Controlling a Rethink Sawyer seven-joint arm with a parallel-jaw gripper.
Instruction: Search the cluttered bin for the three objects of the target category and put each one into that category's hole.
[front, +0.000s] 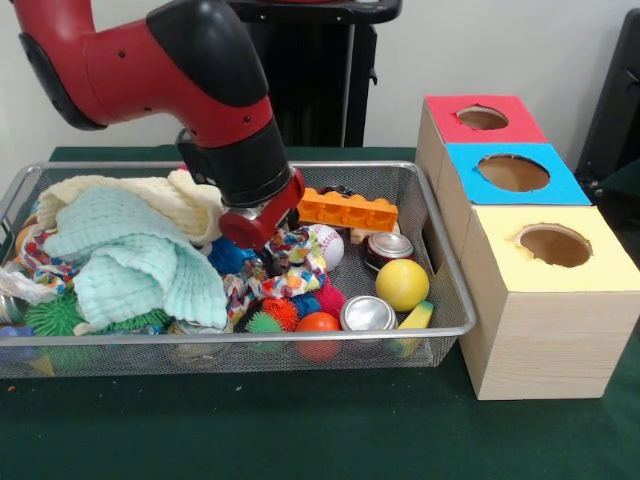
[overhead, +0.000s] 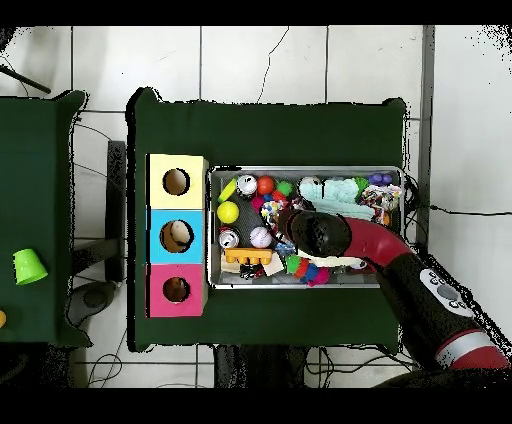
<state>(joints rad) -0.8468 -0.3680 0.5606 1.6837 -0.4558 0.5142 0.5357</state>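
A wire mesh bin (front: 455, 300) holds a heap of clutter. In it lie a yellow ball (front: 402, 284), a baseball (front: 328, 245), an orange ball (front: 318, 323), two cans (front: 367, 314) (front: 388, 247), an orange toy brick (front: 347, 210), spiky balls (front: 281, 312) and pale cloths (front: 130, 250). My gripper (front: 258, 228) reaches down into the bin's middle, beside the patterned cloth (front: 290, 265) and the baseball; its tip is buried in clutter. To the right stand wooden boxes with a red hole top (front: 483, 118), a blue one (front: 513, 172) and a yellow one (front: 554, 244).
From above, the boxes (overhead: 176, 235) stand left of the bin (overhead: 212, 285), and something pale shows inside the blue hole. My arm (overhead: 400, 262) crosses the bin's right half. A green cup (overhead: 29, 266) stands on a separate table at far left.
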